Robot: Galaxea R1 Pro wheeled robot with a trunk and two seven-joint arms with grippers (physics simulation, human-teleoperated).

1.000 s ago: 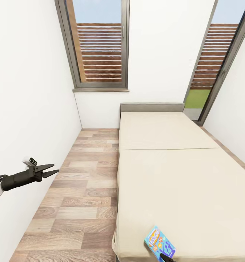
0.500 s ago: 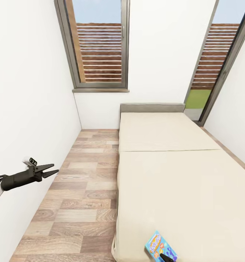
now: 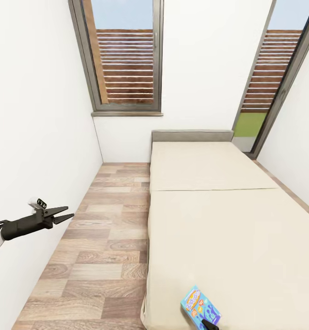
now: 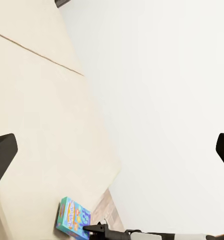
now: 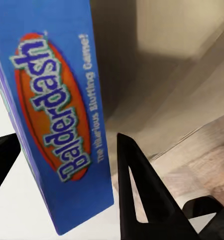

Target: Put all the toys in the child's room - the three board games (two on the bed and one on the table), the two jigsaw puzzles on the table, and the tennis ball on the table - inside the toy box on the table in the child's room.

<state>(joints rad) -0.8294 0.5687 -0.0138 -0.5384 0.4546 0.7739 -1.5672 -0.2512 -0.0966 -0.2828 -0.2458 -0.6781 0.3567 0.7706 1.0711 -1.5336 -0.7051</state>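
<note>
White walls and a wood-plank floor (image 3: 99, 256) are being shown around the long cream bed (image 3: 228, 229), with a grey headboard (image 3: 192, 135) set beneath two tall dark-framed windows (image 3: 124, 55). Near the foot corner of the bed, a blue board game (image 3: 199, 308) is being seen; in the right wrist view its side, printed "Balderdash", is being framed between the two dark fingers of the right end effector (image 5: 67, 165), which are being held spread on either side of the box, though contact cannot be told. Out over the floor beside the wall, the left end effector (image 3: 65, 213) is being held in the air with its fingers wide open and nothing between them.
</note>
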